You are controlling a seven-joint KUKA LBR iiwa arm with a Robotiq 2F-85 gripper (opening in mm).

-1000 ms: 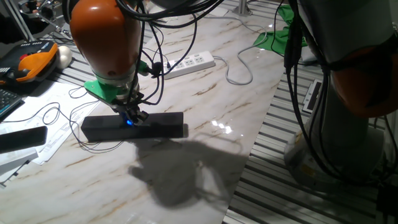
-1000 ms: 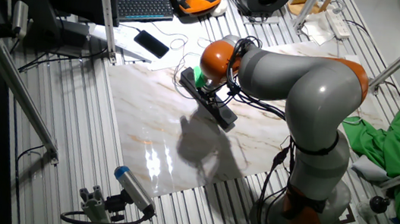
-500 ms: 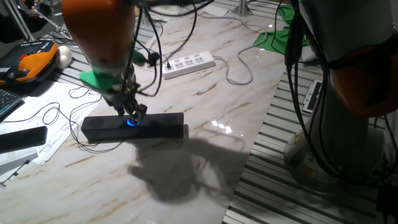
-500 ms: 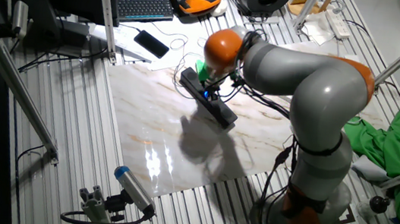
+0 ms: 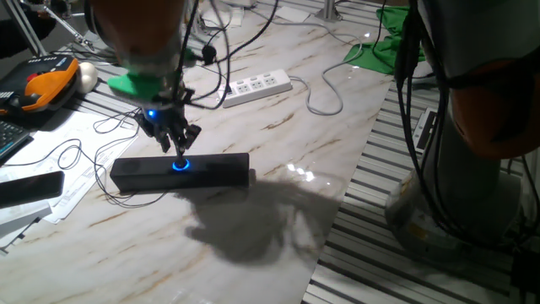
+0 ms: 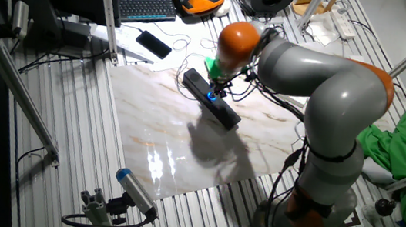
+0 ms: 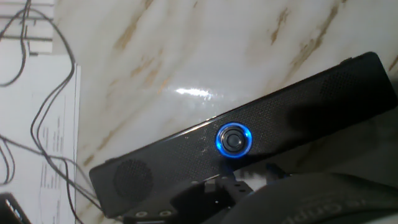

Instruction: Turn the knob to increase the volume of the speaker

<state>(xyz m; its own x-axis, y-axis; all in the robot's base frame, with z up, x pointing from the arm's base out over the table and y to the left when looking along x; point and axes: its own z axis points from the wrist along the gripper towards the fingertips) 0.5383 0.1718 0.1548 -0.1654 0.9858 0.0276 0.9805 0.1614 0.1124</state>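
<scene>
The speaker is a long black bar lying on the marble table. Its knob glows blue at the middle of its front. My gripper hangs just above and behind the knob, clear of it, with its fingers slightly apart and nothing in them. In the other fixed view the gripper sits over the speaker near the knob. The hand view looks down on the knob and the speaker; the fingertips are not plainly shown there.
A white power strip lies behind the speaker with cables trailing. A flat black slab and papers lie to the left. An orange pendant is at the far left. Green cloth lies at the back right.
My gripper has risen off the speaker, moving up and slightly back. The knob's blue ring now shows fully. The speaker has not moved.
</scene>
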